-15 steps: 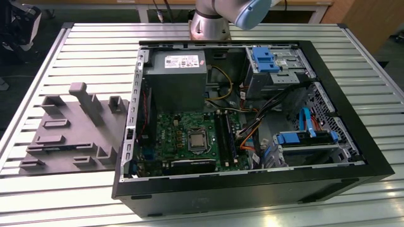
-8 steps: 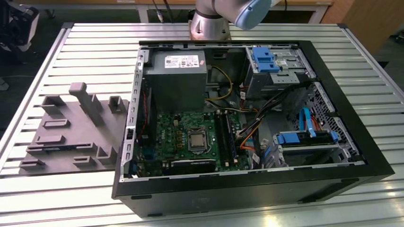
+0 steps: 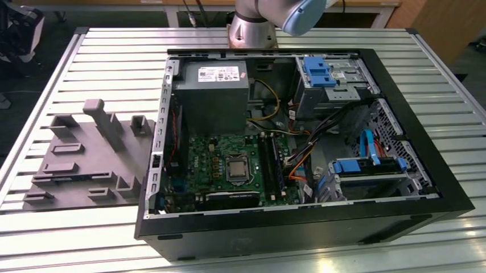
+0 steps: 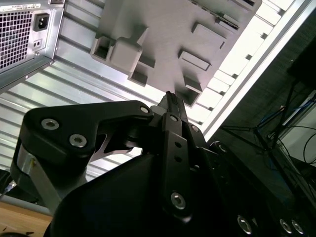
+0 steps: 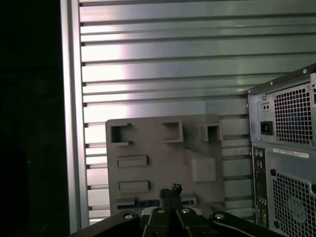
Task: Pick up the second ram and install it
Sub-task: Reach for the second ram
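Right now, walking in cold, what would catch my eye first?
The open black computer case lying on the slatted metal table, its green motherboard bared. On the exterior view's left sits a grey moulded plastic tray; in the first wrist view the black gripper points at it.

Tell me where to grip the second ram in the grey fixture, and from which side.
Grip the second ram at the middle of its long exposed edge, coming straight down onto the grey fixture, with the gripper spanning its two flat faces. It seems to stand on edge in a slot, showing a thin dark strip, so the top is the only free side.
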Action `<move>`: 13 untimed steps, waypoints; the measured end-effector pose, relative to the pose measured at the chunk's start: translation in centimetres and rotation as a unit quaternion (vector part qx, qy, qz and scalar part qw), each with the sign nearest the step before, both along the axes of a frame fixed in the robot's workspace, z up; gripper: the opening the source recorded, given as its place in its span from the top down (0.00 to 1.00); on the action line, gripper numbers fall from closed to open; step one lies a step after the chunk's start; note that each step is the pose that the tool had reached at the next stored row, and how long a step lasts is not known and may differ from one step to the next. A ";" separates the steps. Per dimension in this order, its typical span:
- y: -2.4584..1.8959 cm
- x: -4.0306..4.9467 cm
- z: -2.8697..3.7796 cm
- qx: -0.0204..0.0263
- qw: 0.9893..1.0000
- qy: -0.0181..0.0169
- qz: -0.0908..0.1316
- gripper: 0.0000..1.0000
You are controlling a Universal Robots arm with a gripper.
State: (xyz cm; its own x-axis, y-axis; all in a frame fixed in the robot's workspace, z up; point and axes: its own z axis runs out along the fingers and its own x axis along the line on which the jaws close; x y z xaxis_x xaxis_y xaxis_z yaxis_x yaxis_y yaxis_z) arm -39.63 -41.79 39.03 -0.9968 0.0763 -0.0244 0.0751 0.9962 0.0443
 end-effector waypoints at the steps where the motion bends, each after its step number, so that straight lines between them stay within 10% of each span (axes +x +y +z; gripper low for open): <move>1: -0.01 -0.03 0.00 0.000 1.000 0.000 0.000 0.89; 13: -0.17 -0.49 -0.03 0.000 1.000 0.000 0.000 0.89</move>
State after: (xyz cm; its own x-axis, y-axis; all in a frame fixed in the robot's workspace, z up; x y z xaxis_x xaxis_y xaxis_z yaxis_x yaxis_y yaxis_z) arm -40.12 -41.96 39.01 -0.9968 0.0762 -0.0244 0.0751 0.9962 0.0443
